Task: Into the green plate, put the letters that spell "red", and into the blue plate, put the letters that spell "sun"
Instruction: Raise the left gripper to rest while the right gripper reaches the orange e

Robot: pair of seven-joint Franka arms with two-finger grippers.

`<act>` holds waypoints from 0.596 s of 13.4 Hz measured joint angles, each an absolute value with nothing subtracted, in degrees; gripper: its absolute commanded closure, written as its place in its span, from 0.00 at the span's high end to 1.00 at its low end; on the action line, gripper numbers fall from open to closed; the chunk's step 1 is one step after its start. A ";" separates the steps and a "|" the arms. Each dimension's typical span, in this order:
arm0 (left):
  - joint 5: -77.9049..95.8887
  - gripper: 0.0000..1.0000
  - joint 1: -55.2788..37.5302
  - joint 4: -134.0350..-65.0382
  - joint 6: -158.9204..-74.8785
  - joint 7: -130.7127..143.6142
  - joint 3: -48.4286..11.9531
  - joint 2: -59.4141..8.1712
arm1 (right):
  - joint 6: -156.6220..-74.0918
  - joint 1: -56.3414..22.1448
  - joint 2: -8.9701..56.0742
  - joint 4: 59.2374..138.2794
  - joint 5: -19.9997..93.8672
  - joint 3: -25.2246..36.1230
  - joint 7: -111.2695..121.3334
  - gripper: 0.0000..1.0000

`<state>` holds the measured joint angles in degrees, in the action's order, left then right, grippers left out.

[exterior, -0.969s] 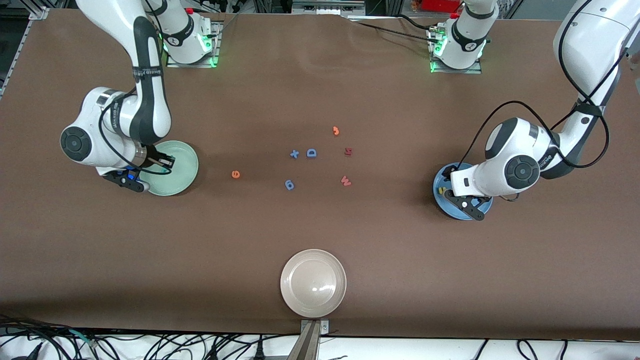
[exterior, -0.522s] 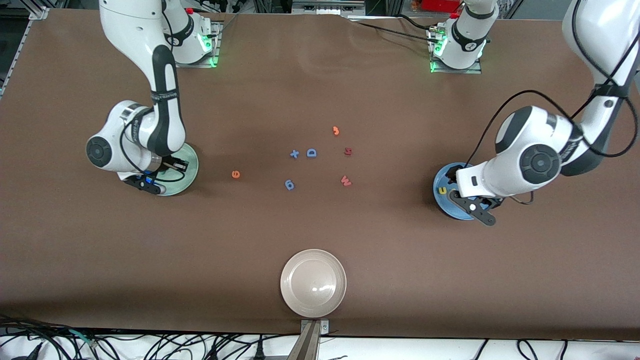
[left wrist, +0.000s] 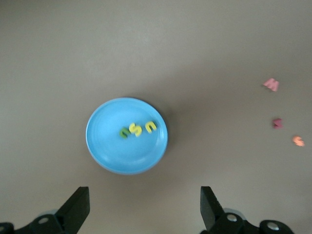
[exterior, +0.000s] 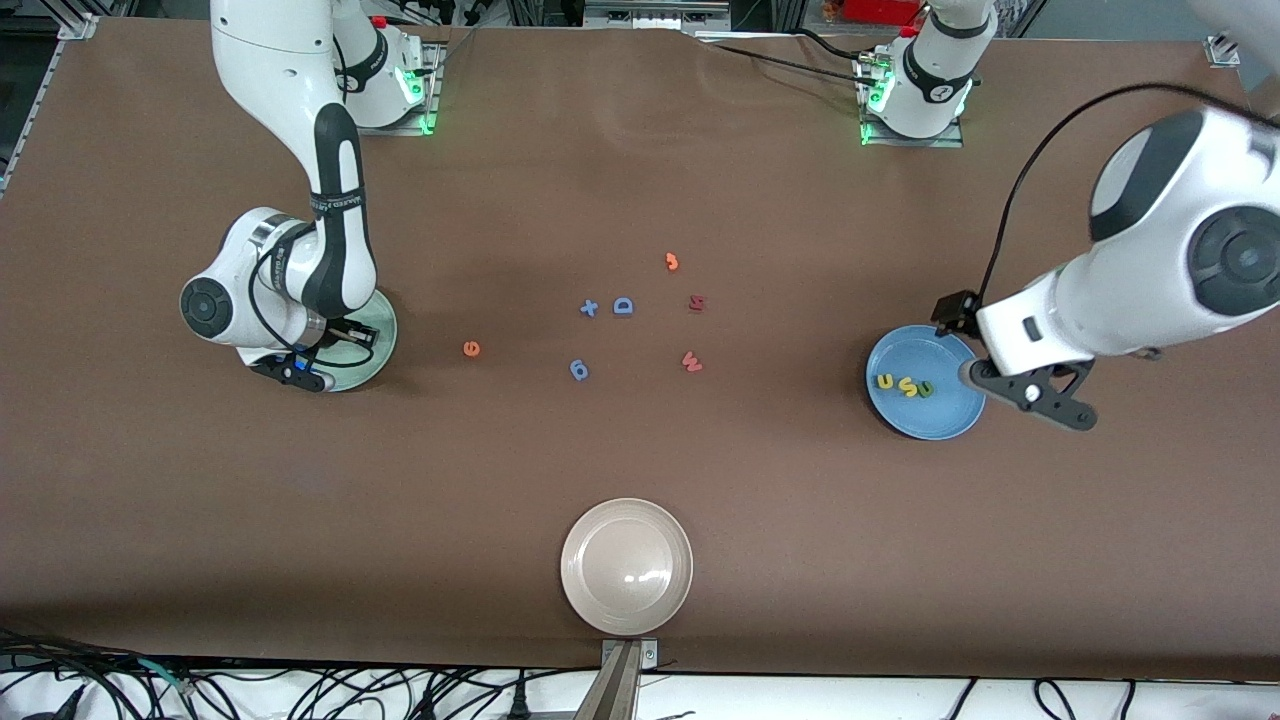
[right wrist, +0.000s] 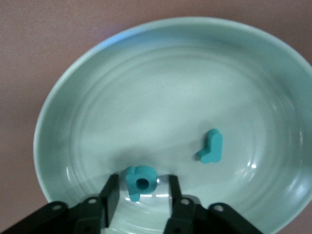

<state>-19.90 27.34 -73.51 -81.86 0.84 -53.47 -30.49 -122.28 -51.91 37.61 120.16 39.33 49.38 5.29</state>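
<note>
So the blue plate is sitting done with the yellow "s" and both "u"/"n" shapes in it. The left gripper is hovering spread wide over it. The green plate is holding the teal "r". The right gripper is loosening around the teal "d" there. The orange "e" is waiting mid-table.

Left hand hangs raised, fingers spread wide; right hand low, apparently parted.
</note>
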 measured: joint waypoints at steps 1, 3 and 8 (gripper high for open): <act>-19.90 1.00 27.33 -71.99 -79.83 2.37 -54.41 -30.24 | -121.63 -51.93 37.55 119.92 39.37 49.85 5.34 0.99; -19.90 1.00 27.33 -71.01 -78.63 4.05 -55.16 -29.49 | -117.58 -52.24 37.20 118.32 39.46 51.95 5.47 0.99; -16.93 1.00 27.26 -70.82 -78.51 4.26 -54.24 -28.53 | -109.57 -58.83 35.58 113.17 39.51 59.41 3.33 0.98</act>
<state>-16.93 27.26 -70.82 -78.51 4.26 -54.24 -28.53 -109.57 -58.83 35.58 113.17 39.51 59.41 3.33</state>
